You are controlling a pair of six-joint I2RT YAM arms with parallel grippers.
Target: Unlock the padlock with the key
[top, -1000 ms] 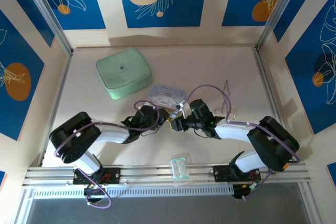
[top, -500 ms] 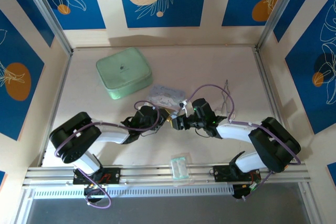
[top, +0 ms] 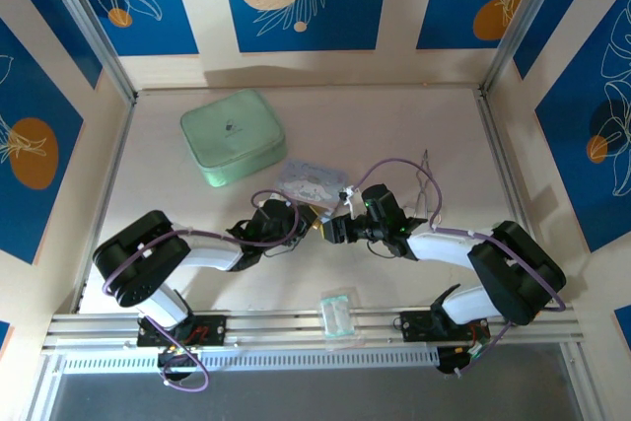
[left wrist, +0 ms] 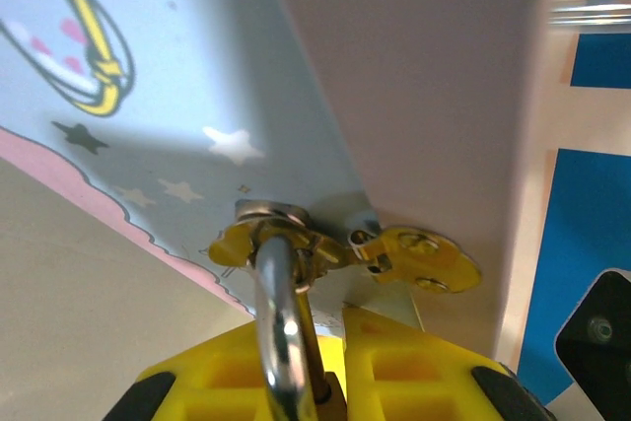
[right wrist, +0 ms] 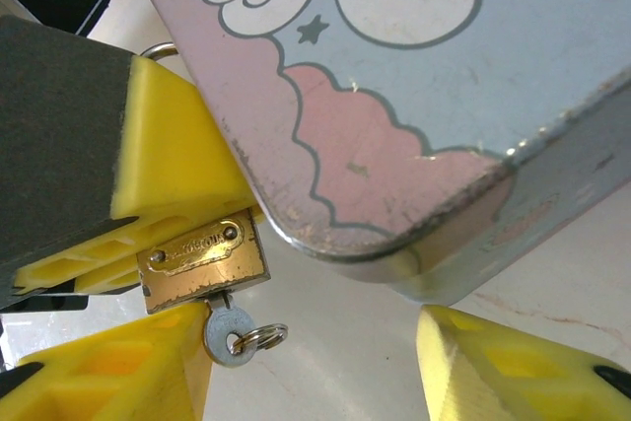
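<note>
We see the cartoon box in the middle of the desk, & the action is all at its near edge. The padlock hangs at the box's near corner, brass body just under the rim. Its shackle is threaded thru the gold hasp on the box wall. The left hand comes in from the box's left & is pressed together on the padlock, w/ yellow fingers either side of the shackle. The key sits in the padlock's underside (head pointing away from the box), w/ a small ring thru it. The right hand is at the box's near right, spread wide. One finger is just beside the key head; we can't tell if it touches. A green case lies beyond the box, far left.
</note>
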